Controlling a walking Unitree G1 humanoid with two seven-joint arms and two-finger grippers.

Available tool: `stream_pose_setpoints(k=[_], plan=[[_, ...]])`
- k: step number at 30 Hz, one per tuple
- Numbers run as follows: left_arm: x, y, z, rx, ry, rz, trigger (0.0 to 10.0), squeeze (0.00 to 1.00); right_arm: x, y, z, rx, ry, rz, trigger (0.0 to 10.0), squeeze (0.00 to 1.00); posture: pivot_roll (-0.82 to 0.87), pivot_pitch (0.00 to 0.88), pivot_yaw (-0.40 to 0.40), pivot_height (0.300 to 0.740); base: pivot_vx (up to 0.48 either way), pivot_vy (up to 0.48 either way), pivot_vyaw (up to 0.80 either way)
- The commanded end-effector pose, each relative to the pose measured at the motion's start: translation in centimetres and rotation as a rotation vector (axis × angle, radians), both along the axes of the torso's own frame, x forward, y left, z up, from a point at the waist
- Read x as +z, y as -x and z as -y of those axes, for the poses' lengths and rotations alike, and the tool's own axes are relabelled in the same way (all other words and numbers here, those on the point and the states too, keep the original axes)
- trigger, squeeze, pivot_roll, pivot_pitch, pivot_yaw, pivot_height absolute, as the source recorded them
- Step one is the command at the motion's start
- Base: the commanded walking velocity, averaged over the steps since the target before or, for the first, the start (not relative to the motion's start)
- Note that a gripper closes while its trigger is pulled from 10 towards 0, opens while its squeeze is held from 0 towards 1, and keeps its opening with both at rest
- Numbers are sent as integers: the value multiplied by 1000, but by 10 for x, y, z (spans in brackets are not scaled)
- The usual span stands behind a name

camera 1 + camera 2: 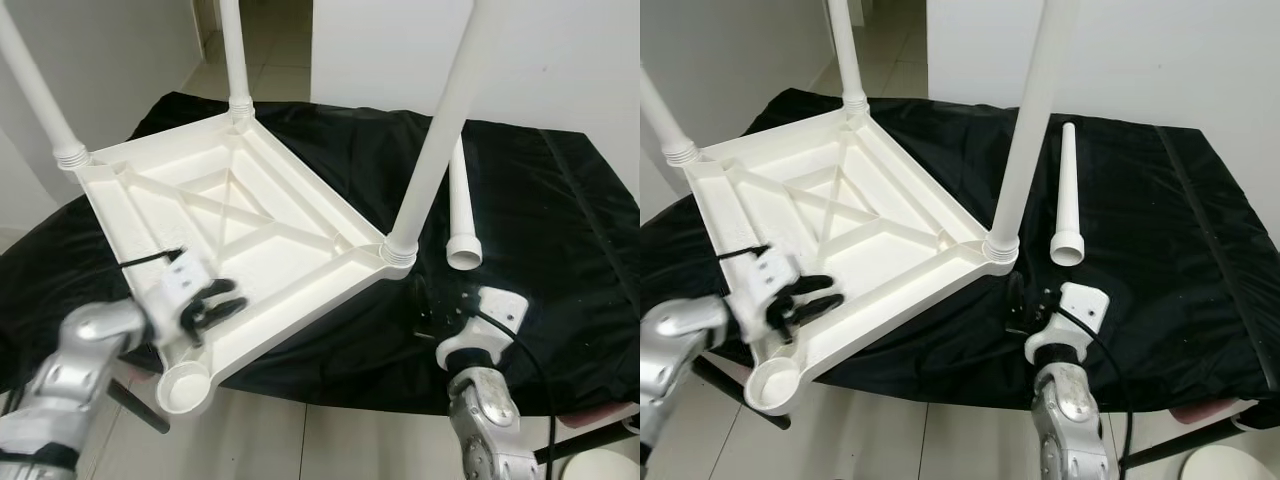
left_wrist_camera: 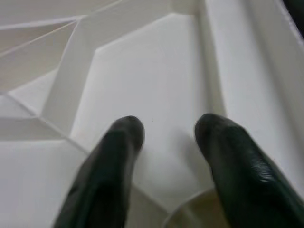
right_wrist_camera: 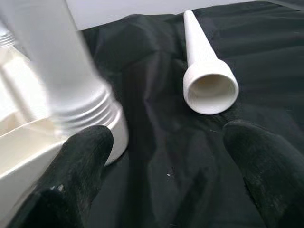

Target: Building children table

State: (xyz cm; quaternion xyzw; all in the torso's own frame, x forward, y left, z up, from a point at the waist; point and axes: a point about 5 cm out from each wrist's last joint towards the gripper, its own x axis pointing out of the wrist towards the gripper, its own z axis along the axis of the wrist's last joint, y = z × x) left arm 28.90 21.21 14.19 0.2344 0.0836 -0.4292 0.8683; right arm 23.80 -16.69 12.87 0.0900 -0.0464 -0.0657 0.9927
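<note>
A white plastic children's table (image 1: 240, 215) lies upside down on a black-covered surface. Three white legs stand in its corners; the nearest one (image 1: 440, 130) rises at the right corner. The front corner socket (image 1: 185, 385) holds no leg and overhangs the surface's edge. A loose fourth leg (image 1: 462, 215) lies on the black cloth, right of the table, wide end toward me. My left gripper (image 1: 215, 305) is open over the table's underside, just behind the bare socket. My right gripper (image 3: 166, 137) is open and low over the cloth, between the fitted right-corner leg and the loose leg (image 3: 205, 71).
The black cloth (image 1: 560, 230) covers the whole work surface, with bare room at the right. Pale tiled floor (image 1: 300, 440) lies below its near edge. White walls and a doorway stand behind. A white round object (image 1: 612, 466) sits at the lower right.
</note>
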Motion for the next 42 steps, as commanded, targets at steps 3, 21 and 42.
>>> stream_pose_setpoints(k=[3,21,42], plan=[[-15,7,-13,-21,-48,-90,10000,1000,-2,1,0,6,-7,0,10000,0,-37,65,-16,740,0,0,0],[2,2,-16,40,124,-48,10000,0,-3,0,1,0,-9,-9,10000,0,-27,84,-11,740,0,0,0],[4,38,-53,-5,35,-288,10000,0,-7,-1,0,11,-6,-20,10000,0,-7,90,-15,740,0,0,0]])
